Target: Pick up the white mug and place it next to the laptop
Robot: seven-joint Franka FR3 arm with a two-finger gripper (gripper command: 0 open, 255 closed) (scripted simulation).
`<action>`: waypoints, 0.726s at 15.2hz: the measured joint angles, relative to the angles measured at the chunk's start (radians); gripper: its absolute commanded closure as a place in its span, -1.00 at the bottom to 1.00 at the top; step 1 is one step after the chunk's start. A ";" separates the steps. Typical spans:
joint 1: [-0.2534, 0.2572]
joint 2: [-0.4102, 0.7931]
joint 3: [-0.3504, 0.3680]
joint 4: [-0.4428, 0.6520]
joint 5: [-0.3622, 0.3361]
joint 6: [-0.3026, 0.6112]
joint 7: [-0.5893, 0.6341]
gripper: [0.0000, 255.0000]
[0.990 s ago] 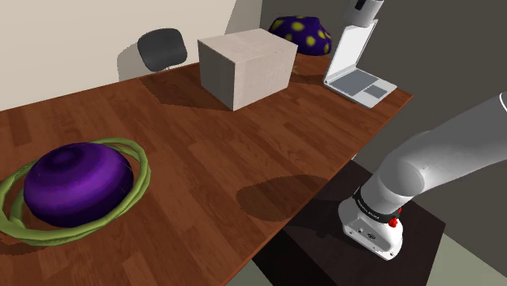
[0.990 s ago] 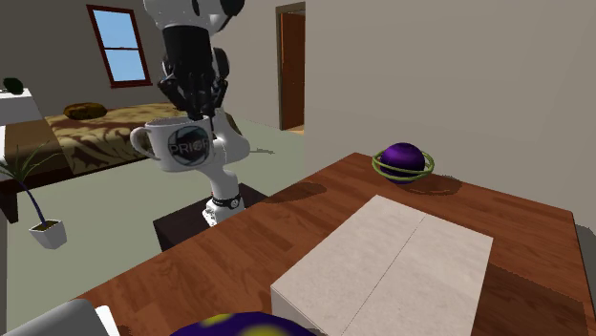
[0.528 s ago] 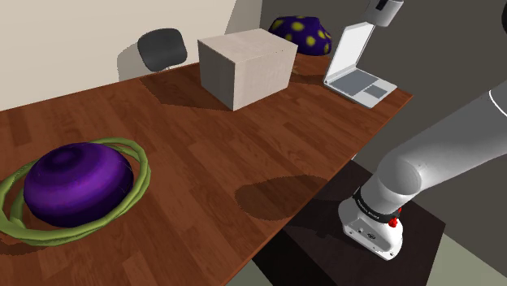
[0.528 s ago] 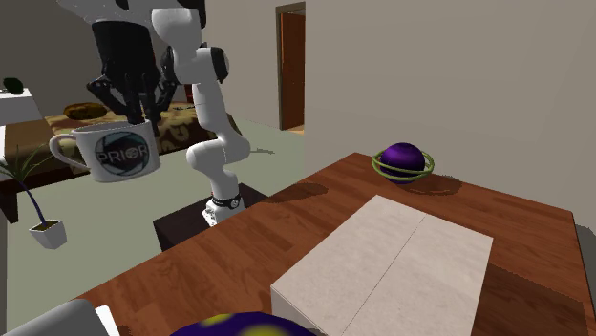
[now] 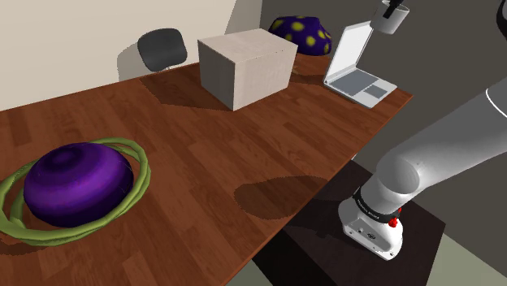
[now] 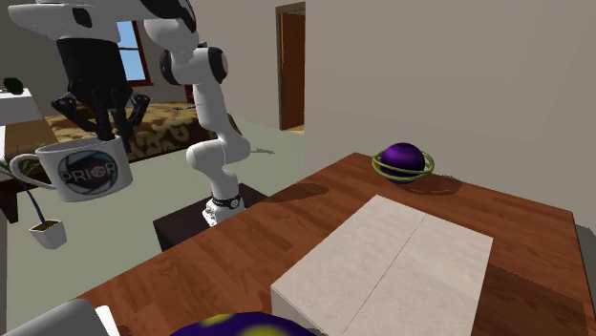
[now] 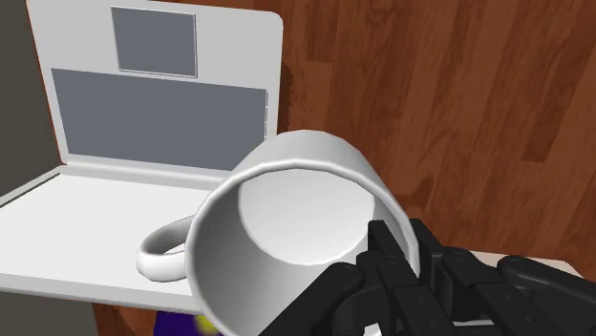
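Hanging in the air, the white mug (image 6: 84, 172) is pinched by its rim between the black jaws, which are closed on its wall. In the wrist view it tilts above the open laptop (image 7: 143, 124) on the wooden table (image 7: 439, 86), its handle over the laptop's screen.

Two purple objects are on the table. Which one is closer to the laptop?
The purple one with yellow spots, right beside the laptop. The other, a purple ball inside green rings, lies far beyond the box.
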 measured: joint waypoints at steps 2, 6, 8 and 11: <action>-0.002 -0.012 0.001 -0.036 -0.006 0.026 0.001 1.00; -0.004 -0.032 0.005 -0.108 -0.016 0.079 0.005 1.00; -0.007 -0.043 0.006 -0.148 -0.021 0.110 0.007 1.00; -0.009 -0.061 0.010 -0.207 -0.030 0.153 0.013 1.00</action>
